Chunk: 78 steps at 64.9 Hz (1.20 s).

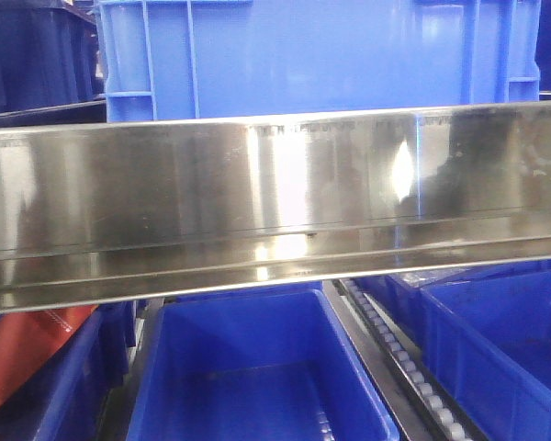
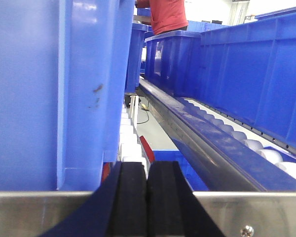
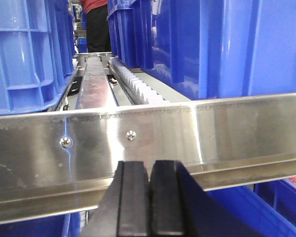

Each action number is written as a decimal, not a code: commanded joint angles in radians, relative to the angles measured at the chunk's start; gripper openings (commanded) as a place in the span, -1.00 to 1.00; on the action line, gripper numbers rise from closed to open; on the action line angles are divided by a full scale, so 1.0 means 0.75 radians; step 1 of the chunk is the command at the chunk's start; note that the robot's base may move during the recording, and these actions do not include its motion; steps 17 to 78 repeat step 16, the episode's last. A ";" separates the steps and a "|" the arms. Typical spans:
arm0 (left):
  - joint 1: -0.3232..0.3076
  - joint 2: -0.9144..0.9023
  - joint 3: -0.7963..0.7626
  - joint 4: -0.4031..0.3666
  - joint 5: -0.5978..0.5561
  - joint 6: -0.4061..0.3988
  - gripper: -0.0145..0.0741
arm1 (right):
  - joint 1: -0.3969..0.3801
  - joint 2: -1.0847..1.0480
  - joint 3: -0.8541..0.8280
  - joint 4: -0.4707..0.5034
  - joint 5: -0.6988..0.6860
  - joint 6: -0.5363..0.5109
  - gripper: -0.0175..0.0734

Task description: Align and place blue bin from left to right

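Note:
A light blue bin (image 1: pixel 321 55) stands on the upper level behind the steel rail (image 1: pixel 275 211); neither gripper shows in this view. In the left wrist view my left gripper (image 2: pixel 147 170) is shut with nothing in it, low against the rail, and a blue bin's wall (image 2: pixel 54 89) rises just ahead to its left. In the right wrist view my right gripper (image 3: pixel 150 170) is shut and empty, just in front of the steel rail (image 3: pixel 187 133). One blue bin (image 3: pixel 212 44) stands beyond the rail at the right, another blue bin (image 3: pixel 24 54) at the left.
Roller tracks (image 2: pixel 246 143) (image 3: pixel 138 89) run away from the rail between the bins. More blue bins (image 2: pixel 246 74) line the right side. Open blue bins (image 1: pixel 257 377) sit on the lower level under the rail. A person in red (image 2: pixel 165 15) stands far back.

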 commanded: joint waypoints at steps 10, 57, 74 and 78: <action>0.006 -0.006 -0.004 0.005 -0.034 0.000 -0.92 | -0.008 -0.004 0.002 0.003 -0.034 -0.001 -0.77; 0.006 -0.006 -0.004 0.005 -0.034 0.000 -0.92 | -0.008 -0.004 0.002 0.003 -0.034 -0.001 -0.77; 0.006 -0.006 -0.004 0.005 -0.034 0.000 -0.92 | -0.008 -0.004 0.002 0.003 -0.034 -0.001 -0.77; 0.006 -0.006 -0.004 0.005 -0.034 0.000 -0.92 | -0.008 -0.004 0.002 0.003 -0.034 -0.001 -0.77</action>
